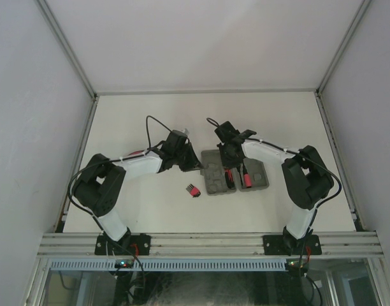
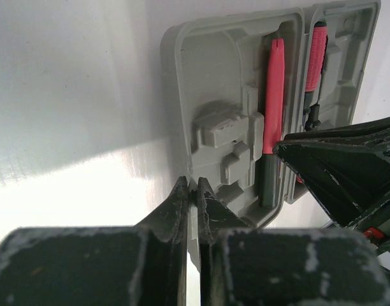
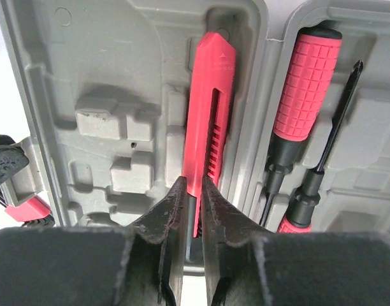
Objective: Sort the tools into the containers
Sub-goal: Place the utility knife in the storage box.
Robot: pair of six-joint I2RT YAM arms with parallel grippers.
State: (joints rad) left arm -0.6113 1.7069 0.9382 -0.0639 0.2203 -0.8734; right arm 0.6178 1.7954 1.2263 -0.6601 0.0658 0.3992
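Observation:
The grey tool case [image 1: 214, 182] lies open in the middle of the table. My left gripper [image 2: 192, 186] is shut on the rim of its left half [image 2: 208, 70]. A longer red-black tool [image 3: 211, 95] lies in a slot by the hinge. My right gripper [image 3: 194, 185] hangs over that tool's lower end with its jaws almost together; the tool is wider than the gap between them. A red-handled screwdriver [image 3: 308, 83] and a thin screwdriver [image 3: 335, 127] lie in the right half. The red-black hex key set [image 1: 192, 190] lies on the table just left of the case.
Both arms reach in over the case, the left gripper [image 1: 194, 167] and the right gripper [image 1: 232, 164] close together. White walls and metal rails border the table on three sides.

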